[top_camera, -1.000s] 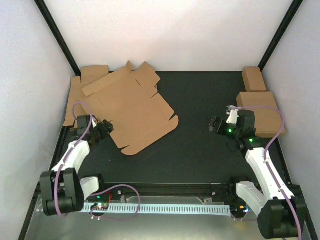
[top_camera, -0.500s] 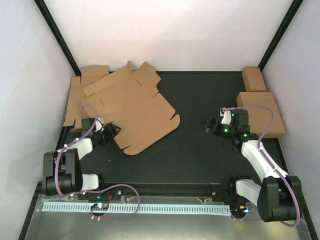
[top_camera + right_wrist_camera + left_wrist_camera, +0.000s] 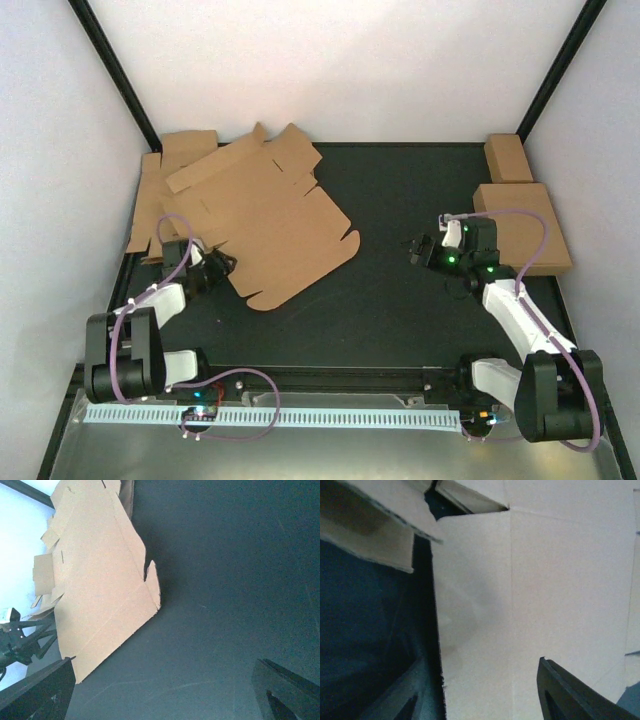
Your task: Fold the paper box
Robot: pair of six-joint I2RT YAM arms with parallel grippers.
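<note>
The left pincer [image 3: 222,264] is held low over the table [image 3: 400,300] with its jaws apart and nothing clamped. The near left edge of the box [image 3: 270,225] is seen between them in the wrist view, but whether a pad touches the cardboard cannot be told. From this pincer the box is spread flat ahead and to the right, not folded at all. Because only a thin edge is offered, it is judged that the lower jaw could be stopped against the cardboard instead of being slid under it, and then the whole box would be pushed away rather than lifted. If the jaws are closed on a narrow strip only, the flap could be creased in a wrong place or torn at a slit. Further ahead of the left pincer, the far flaps appear to be laid over a stack [image 3: 160,190] of spare sheets, so a second sheet could be dragged or caught when the box is moved. The right pincer [image 3: 416,248] is opened wide and empty, with the box well apart on its left side and two brown boxes [image 3: 520,225] near it on the right. As nothing is pressed down on the box, it could be turned on the table when one flap is raised.
</note>
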